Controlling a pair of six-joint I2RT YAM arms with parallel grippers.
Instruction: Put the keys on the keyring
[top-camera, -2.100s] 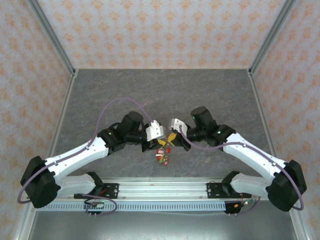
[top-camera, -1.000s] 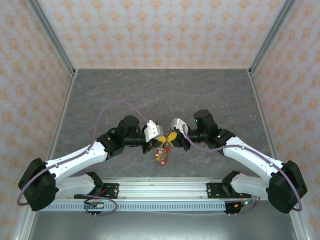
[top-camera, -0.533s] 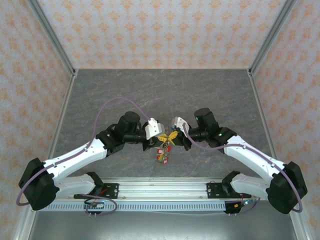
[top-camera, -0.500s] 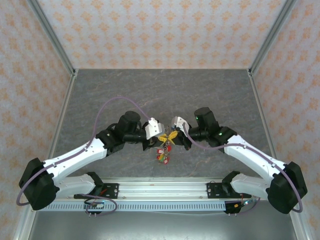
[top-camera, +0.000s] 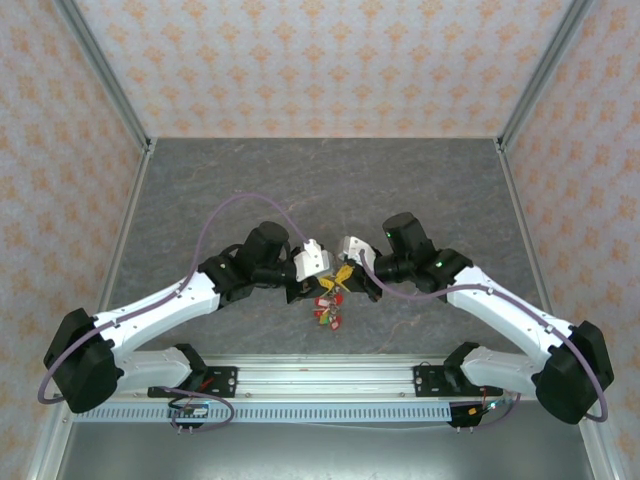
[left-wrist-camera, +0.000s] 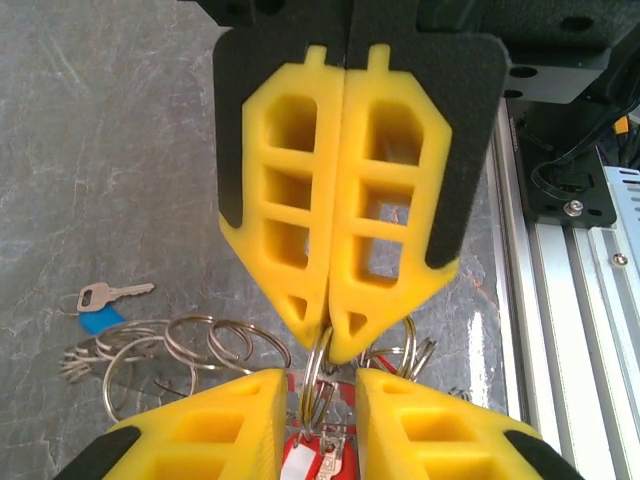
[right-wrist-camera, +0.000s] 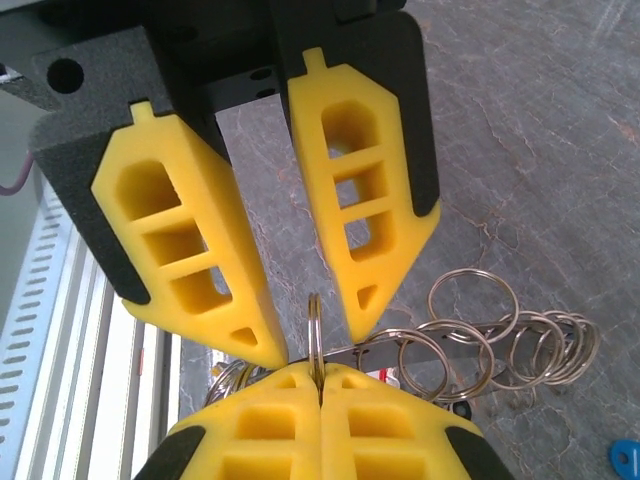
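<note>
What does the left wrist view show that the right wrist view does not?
Left wrist view alone: a loose key with a blue tag lying on the table, and red and white tags hanging below. Both: the right gripper shut on a thin metal ring, and spare rings on the table.

The left gripper (left-wrist-camera: 328, 335) and right gripper (right-wrist-camera: 308, 330) meet tip to tip above the table (top-camera: 320, 180), near its front middle. Between them stands a ring (right-wrist-camera: 314, 335), pinched by the right gripper, the left gripper's fingers either side of it. Tagged keys (top-camera: 327, 308) hang below. On the table behind, a chain of rings (right-wrist-camera: 500, 340) lies beside a lone key (left-wrist-camera: 100, 296)
</note>
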